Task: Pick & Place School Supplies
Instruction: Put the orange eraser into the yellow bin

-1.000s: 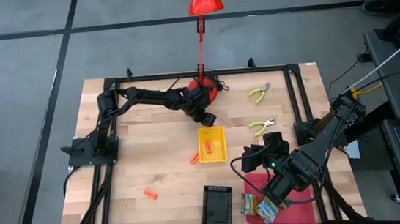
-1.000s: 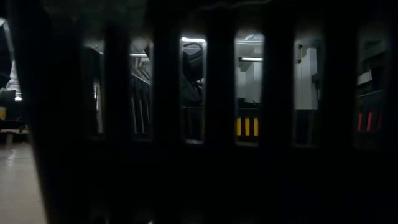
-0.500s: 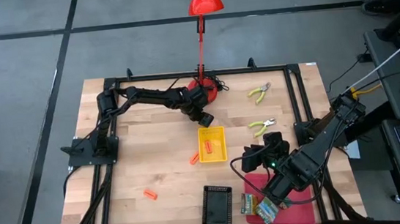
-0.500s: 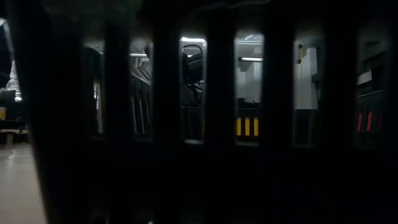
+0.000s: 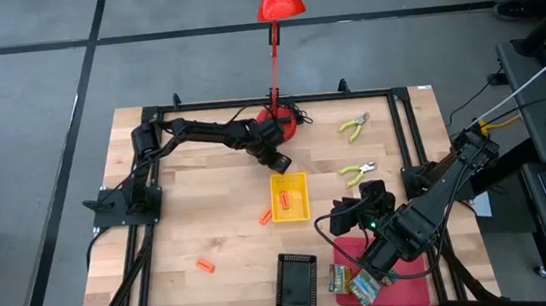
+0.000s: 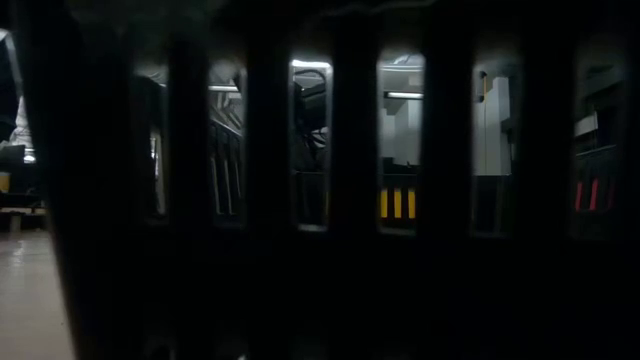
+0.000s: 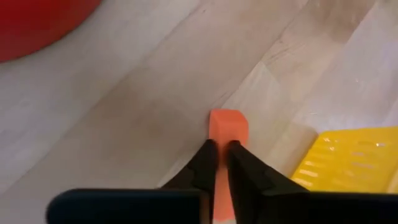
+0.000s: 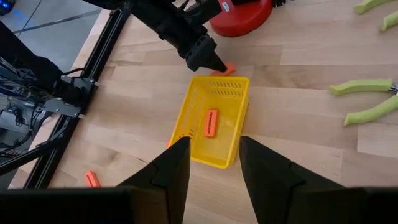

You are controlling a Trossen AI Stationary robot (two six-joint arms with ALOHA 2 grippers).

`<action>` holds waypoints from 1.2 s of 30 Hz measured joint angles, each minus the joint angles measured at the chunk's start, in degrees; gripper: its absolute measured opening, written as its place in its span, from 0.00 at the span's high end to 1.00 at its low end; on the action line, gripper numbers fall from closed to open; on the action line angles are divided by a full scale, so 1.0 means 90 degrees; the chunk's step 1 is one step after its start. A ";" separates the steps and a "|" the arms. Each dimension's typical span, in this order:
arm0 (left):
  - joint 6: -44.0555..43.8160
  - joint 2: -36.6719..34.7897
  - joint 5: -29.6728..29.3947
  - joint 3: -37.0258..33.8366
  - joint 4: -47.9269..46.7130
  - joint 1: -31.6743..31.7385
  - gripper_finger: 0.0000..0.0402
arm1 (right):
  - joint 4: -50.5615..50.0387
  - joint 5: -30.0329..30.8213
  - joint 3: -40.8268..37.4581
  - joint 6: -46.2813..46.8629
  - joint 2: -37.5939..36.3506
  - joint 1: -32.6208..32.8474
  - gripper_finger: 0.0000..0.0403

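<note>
Orange sticks number four: one (image 7: 227, 127) under the closing left pincer (image 7: 219, 163) beside the yellow tray (image 5: 300, 183), one inside it (image 8: 211, 122), two loose on the tabletop (image 5: 218, 208). Right pincer (image 8: 214, 163) hovers apart, above the tray.

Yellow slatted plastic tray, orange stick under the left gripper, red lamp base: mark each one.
yellow slatted plastic tray (image 8: 231, 86), right wrist view, far rim
orange stick (image 7: 228, 126), left wrist view, exposed end
red lamp base (image 8: 244, 17), right wrist view, top surface
</note>
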 joint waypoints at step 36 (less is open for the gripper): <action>0.2655 -0.0874 -0.1253 -0.0015 -0.0728 -0.0240 0.56 | 0.0073 0.0171 0.0000 -0.0017 0.0000 -0.0007 0.64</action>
